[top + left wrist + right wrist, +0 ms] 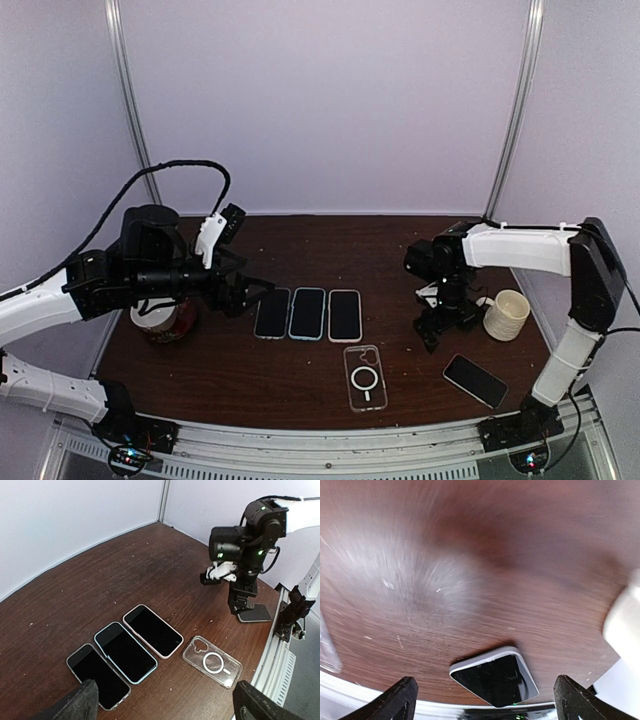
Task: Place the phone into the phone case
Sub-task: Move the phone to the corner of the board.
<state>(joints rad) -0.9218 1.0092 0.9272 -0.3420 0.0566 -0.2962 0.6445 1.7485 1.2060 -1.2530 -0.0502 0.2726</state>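
Now the right tool (432, 335) hangs wide open, empty, above the lone phone (475, 380); centre it, then pinch the long edges. Also the left tool (250, 292) gapes empty; case (365, 377) lies nearby.

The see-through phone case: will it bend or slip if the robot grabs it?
The clear phone case looks thin and empty, so it is probably light and may flex when squeezed. It lies flat on the table, so a push would likely slide it, not roll or tip it. Its glossy surface might be slippery.
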